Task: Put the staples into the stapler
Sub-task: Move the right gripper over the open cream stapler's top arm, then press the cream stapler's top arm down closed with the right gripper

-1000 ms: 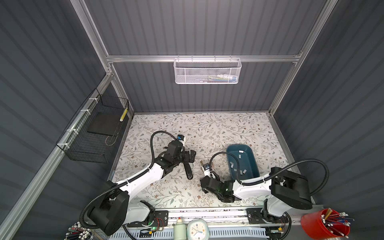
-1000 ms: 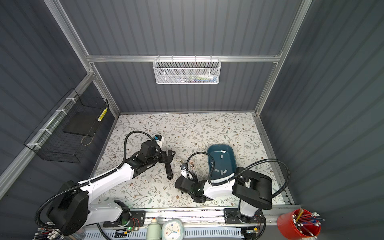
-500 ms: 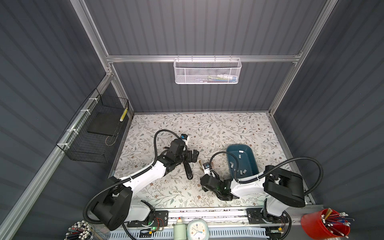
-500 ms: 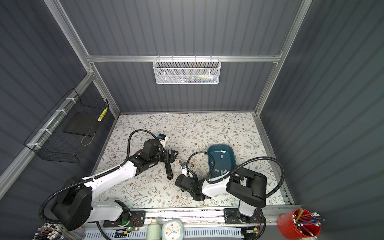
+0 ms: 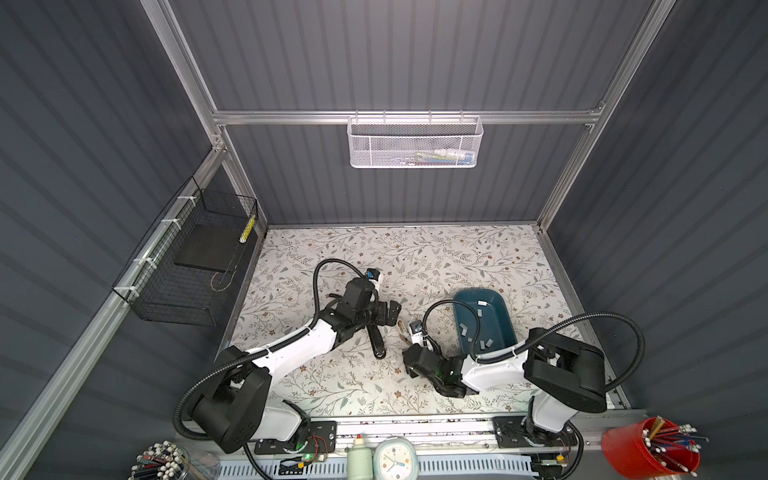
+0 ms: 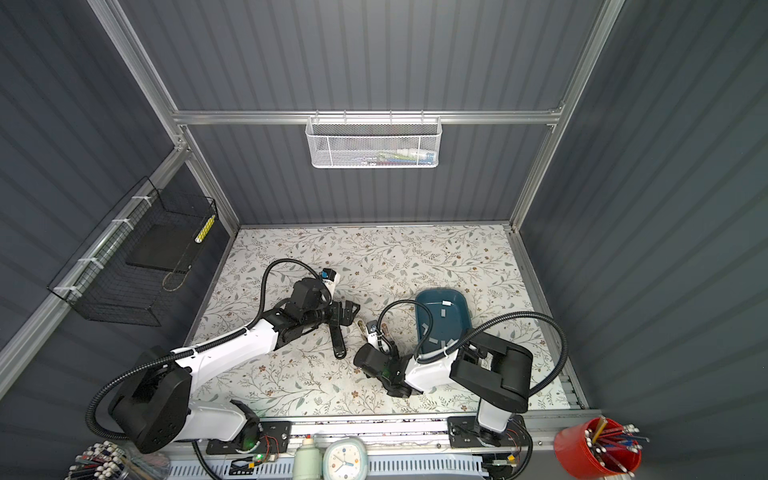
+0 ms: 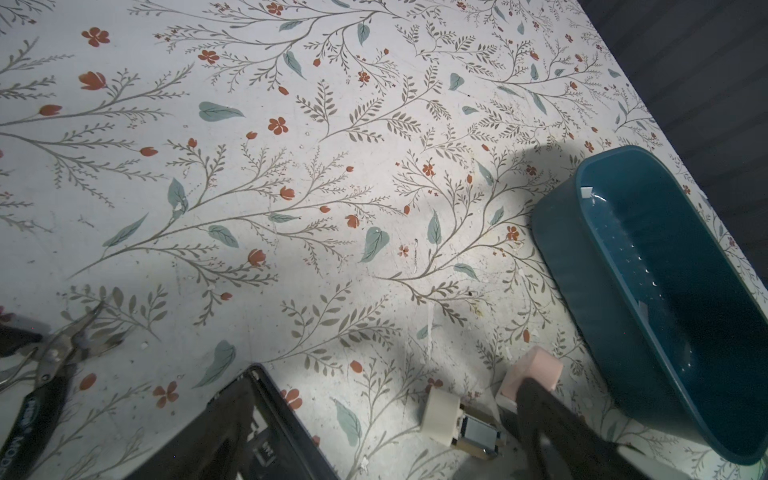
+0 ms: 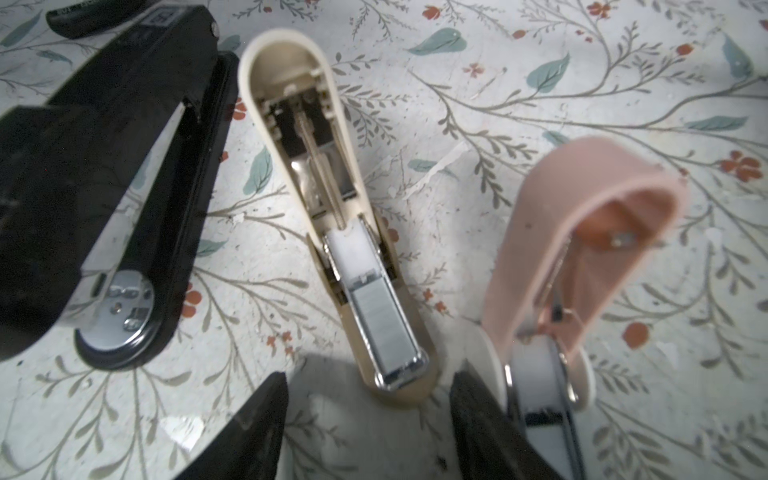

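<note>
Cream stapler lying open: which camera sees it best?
The right wrist view. There the cream stapler lies flipped open, filling the middle, with staples in its tray. In both top views it is only a tiny tan sliver. The left wrist view shows too little to tell.

In a top view, the left gripper (image 6: 348,311) hangs with fingers spread over the floral table (image 6: 415,257), at one end of a black stapler (image 6: 337,341) lying flat. The right gripper (image 6: 374,337) points at what look like two small pale staplers (image 6: 364,326), beside a blue tub (image 6: 460,322) holding scattered grey staples (image 6: 434,341). A white mesh basket (image 6: 374,143) hangs on the back wall.
</note>
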Controlling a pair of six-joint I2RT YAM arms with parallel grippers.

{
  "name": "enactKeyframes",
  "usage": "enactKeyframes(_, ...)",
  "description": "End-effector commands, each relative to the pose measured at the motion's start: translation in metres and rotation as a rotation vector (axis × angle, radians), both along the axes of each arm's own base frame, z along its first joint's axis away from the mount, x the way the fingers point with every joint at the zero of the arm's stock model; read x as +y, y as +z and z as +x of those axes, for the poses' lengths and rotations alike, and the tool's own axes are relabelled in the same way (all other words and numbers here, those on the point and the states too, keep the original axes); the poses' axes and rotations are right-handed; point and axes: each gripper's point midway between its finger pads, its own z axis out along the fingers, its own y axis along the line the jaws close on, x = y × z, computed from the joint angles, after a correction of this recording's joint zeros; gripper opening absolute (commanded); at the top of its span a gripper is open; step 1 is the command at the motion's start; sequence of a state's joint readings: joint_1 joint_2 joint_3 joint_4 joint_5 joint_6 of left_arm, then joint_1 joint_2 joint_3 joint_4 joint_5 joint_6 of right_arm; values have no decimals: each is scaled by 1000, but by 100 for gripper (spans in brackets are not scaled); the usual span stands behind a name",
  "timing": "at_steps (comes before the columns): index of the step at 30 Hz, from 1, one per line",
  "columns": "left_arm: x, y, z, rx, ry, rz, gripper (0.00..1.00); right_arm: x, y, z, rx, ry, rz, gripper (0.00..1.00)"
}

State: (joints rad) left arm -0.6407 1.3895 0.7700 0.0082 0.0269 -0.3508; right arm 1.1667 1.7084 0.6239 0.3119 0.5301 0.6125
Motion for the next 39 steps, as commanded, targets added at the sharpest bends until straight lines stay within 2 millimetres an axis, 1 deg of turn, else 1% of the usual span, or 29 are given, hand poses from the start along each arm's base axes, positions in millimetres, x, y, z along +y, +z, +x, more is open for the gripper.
enactKeyframes(1, -6, 8, 7, -24, -5, -3, 98, -8, -26, -4, 63, 34, -77, 65)
enactKeyframes(3, -2, 5, 9, -21, 14, 15, 98, -1, -27, -6, 76, 67, -73, 61)
enactKeyframes(6, 9, -2, 15, -19, 75, 68, 96, 7, -25, -13, 73, 105, -61, 54)
enactKeyframes(9, 19, -9, 21, -26, 121, 123, 95, 11, -24, -20, 64, 121, -71, 52)
enactKeyframes(12, 20, -17, 23, -14, 121, 159, 93, 6, -27, -22, 71, 104, -79, 51)
enactKeyframes(15, 22, -24, 22, -6, 118, 181, 93, -1, -31, -23, 74, 85, -92, 54)
enactKeyframes(19, 22, -30, 21, -12, 99, 195, 93, -9, -35, -23, 71, 61, -103, 53)
enactKeyframes(23, 20, -37, 23, -14, 78, 212, 93, -15, -36, -19, 57, 25, -124, 43)
enactKeyframes(26, 17, -47, 26, -3, 65, 231, 93, -16, -35, -18, 52, 21, -127, 41)
enactKeyframes(29, 9, -55, 28, 15, 27, 234, 93, -13, -35, -21, 52, 39, -118, 38)
enactKeyframes(31, 1, -59, 26, 28, -17, 220, 92, -12, -35, -22, 50, 46, -111, 35)
enactKeyframes(34, -11, -61, 19, 31, -87, 173, 92, -10, -34, -22, 48, 48, -93, 31)
enactKeyframes(36, -13, -61, 17, 27, -100, 163, 92, -8, -33, -21, 46, 48, -85, 30)
enactKeyframes(39, -15, -55, 11, 3, -129, 140, 92, -8, -33, -20, 41, 45, -79, 29)
